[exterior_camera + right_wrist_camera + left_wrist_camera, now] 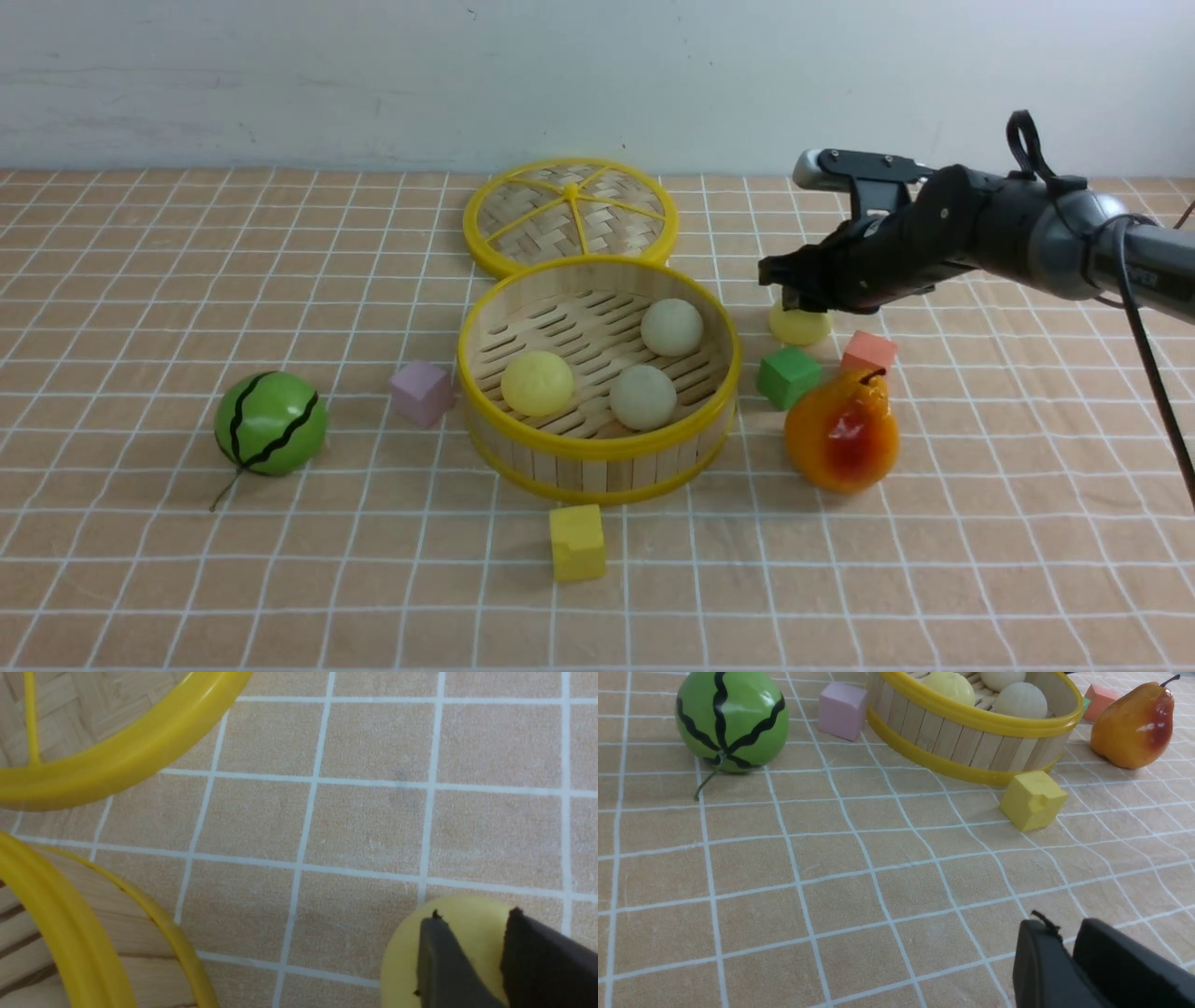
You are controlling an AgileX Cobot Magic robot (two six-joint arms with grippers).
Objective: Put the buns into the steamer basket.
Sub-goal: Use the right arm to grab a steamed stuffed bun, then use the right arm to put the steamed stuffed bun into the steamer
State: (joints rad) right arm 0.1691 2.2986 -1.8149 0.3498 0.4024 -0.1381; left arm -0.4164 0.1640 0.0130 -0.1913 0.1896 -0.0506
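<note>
Where the desk (pixel 187 579) ran back to a plain, pale grey-white wall (pixel 280 75), it was covered by a tan cloth ruled into squares by thin white lines, slightly rippled in the left wrist view. Near its middle stood the round bamboo-slat steamer basket with yellow plastic rims (pixel 597 450), upright and uncovered. On its slatted floor sat three of the buns: a smooth pale yellow bun (pixel 537 383) at the left, an off-white bun (pixel 671 327) at the far right and a second off-white bun (pixel 643 397) at the near right. The flat woven disc lid with yellow spokes (pixel 532 210) lay on the cloth directly behind the basket, rim close against rim. The fourth bun (pixel 801 327), also pale yellow, rested on the desk outside the basket, to its right, near a small green cube (pixel 789 375), a coral cube (pixel 868 352) and a glossy orange pear (pixel 842 431). The right end effector (pixel 794 301) sat on top of this bun, its dark fingers close together with a narrow strip of yellow showing between them. Whether they gripped it could not be told. The left end effector (pixel 1064 926) hung low over bare cloth, clenched on nothing. A lilac cube (pixel 422 392) stood just left of the basket, a green black-striped ball (pixel 271 423) farther left, and a yellow cube (pixel 576 541) in front.
</note>
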